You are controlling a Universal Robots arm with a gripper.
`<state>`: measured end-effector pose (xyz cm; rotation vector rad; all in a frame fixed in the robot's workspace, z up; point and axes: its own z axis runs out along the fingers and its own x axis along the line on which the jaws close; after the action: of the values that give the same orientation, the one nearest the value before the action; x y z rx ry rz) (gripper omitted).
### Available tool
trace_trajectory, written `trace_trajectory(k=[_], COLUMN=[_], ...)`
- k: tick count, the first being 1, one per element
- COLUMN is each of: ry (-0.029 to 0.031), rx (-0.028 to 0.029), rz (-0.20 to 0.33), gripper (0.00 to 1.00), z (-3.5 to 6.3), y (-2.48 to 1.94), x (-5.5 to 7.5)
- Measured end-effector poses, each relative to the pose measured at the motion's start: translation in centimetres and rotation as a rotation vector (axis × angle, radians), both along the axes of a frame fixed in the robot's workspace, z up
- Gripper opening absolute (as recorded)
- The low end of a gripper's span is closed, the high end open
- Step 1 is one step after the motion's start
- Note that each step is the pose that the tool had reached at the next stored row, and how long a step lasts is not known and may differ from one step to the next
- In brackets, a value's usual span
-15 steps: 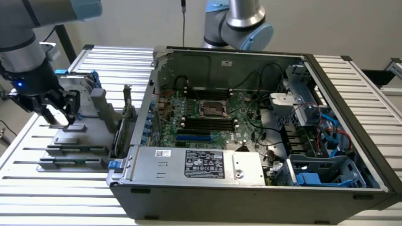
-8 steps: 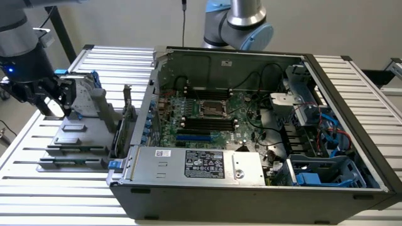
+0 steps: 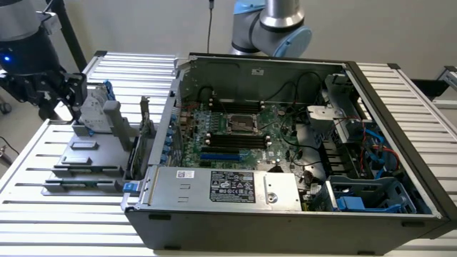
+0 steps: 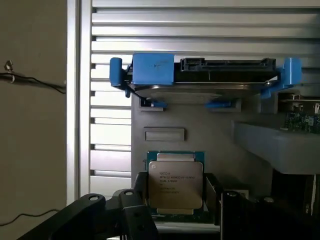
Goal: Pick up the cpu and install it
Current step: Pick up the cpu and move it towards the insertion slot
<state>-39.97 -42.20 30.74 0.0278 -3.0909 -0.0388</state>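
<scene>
- Gripper (image 3: 68, 95) (image 4: 176, 202) low over grey tray (image 3: 78, 179) (image 4: 210, 130), exterior view's left; jaws clamped on cpu (image 4: 175, 182) sides
- Tray holds blue-bracketed hard drive (image 4: 200, 82); open case (image 3: 286, 235) holds motherboard (image 3: 236, 145)

We see a silver arm joint (image 3: 280, 21) with pale-blue caps at top centre, and a black gripper (image 3: 69, 104) at upper left.
</scene>
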Motion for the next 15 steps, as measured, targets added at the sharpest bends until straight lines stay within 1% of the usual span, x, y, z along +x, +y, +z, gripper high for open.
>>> trace_trajectory(k=[4,12,15], ry=[0.002,0.0102,0.0129], rx=[0.0006,0.0054,0.0064], rz=[0.0,0.001,0.001], gripper=[0.55,0.55,0.55], z=[1.81,5.44,6.52], y=[-0.01,0.0,0.0], x=[1.7,5.3,6.7])
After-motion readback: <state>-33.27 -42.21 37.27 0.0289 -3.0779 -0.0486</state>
